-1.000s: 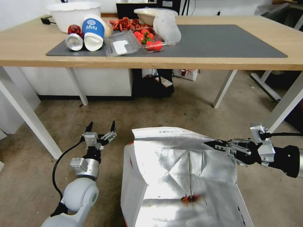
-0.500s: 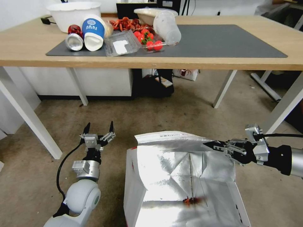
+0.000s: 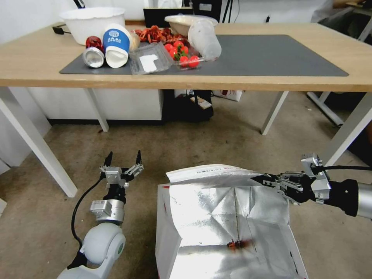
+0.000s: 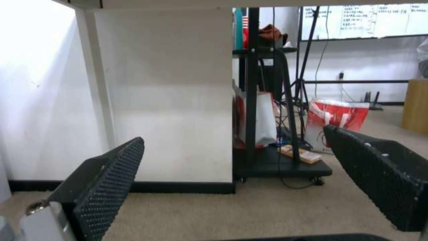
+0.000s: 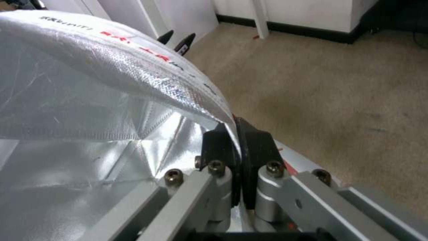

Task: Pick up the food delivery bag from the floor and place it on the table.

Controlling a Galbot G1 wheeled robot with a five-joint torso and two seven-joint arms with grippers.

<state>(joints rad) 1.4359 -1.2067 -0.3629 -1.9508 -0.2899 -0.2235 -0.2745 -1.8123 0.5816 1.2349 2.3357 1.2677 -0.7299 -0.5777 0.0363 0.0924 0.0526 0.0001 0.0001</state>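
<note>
The food delivery bag (image 3: 217, 221) stands open on the floor (image 3: 217, 143), its silver foil lining facing up and red-and-white sides showing. My right gripper (image 3: 259, 179) is shut on the bag's far top rim, and the right wrist view shows the foil edge (image 5: 187, 87) pinched between the black fingertips (image 5: 249, 140). My left gripper (image 3: 122, 158) hovers open to the left of the bag, apart from it, its black ridged pads (image 4: 107, 187) spread wide. The table (image 3: 31, 66) with its dark grey mat (image 3: 271, 54) stands beyond.
On the mat's left sit a white bowl (image 3: 93, 21), a blue cup (image 3: 115, 44), a can (image 3: 93, 52), clear containers and tomatoes (image 3: 182, 52). White table legs (image 3: 37, 143) stand left and right (image 3: 348, 131). A black rack (image 4: 267, 127) is under the table.
The whole view has shifted slightly as the camera moved. The bag's gripped rim sits a little lower in the picture than a second ago; the left gripper stays open.
</note>
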